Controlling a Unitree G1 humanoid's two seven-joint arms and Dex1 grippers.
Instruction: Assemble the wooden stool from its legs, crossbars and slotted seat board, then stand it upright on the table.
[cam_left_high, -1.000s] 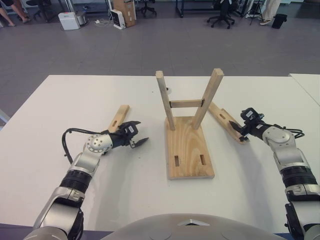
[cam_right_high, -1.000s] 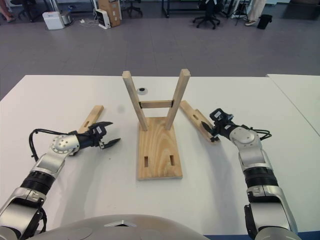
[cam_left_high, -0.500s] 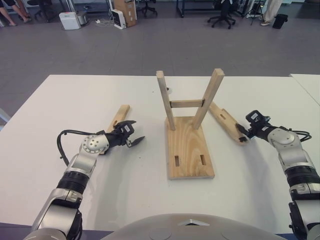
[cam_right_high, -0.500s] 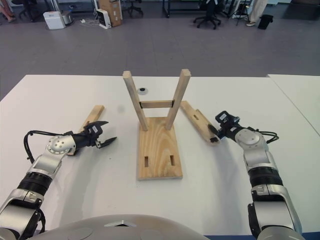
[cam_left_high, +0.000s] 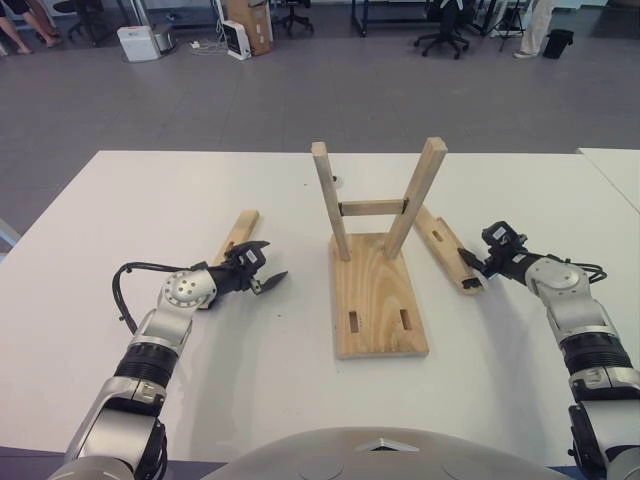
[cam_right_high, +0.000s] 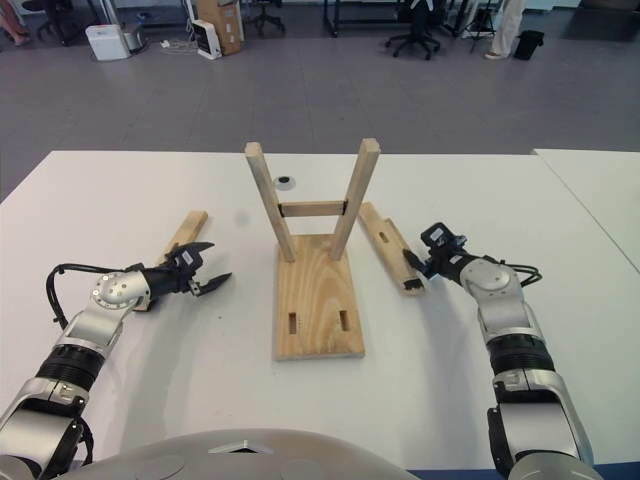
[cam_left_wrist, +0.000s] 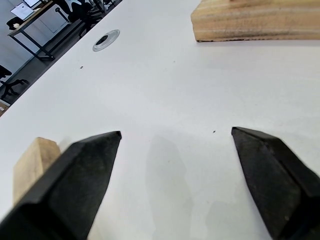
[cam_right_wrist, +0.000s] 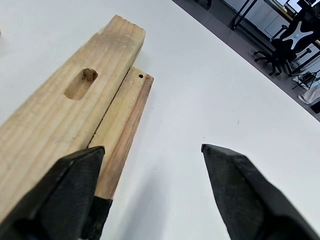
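Observation:
The slotted seat board (cam_left_high: 378, 295) lies flat at the table's centre. Two legs (cam_left_high: 328, 200) stand up from its far end, joined by a crossbar (cam_left_high: 372, 208). One loose leg (cam_left_high: 238, 233) lies to the left of the board. Another loose leg (cam_right_wrist: 60, 110) lies to the right, with a thin crossbar (cam_right_wrist: 122, 125) against it. My left gripper (cam_left_high: 275, 262) is open just above the table, between the left leg and the board. My right gripper (cam_left_high: 474, 262) is open at the near end of the right leg, one finger (cam_right_wrist: 75, 185) touching it.
A small round grommet (cam_right_high: 286, 181) sits in the tabletop behind the standing legs. A second white table (cam_left_high: 615, 165) adjoins at the far right. Open tabletop lies in front of the seat board and on both sides of it.
My right gripper drew back, then came in again at the right leg's near end, which has swung toward the seat board. My left gripper shifted slightly toward the left leg.

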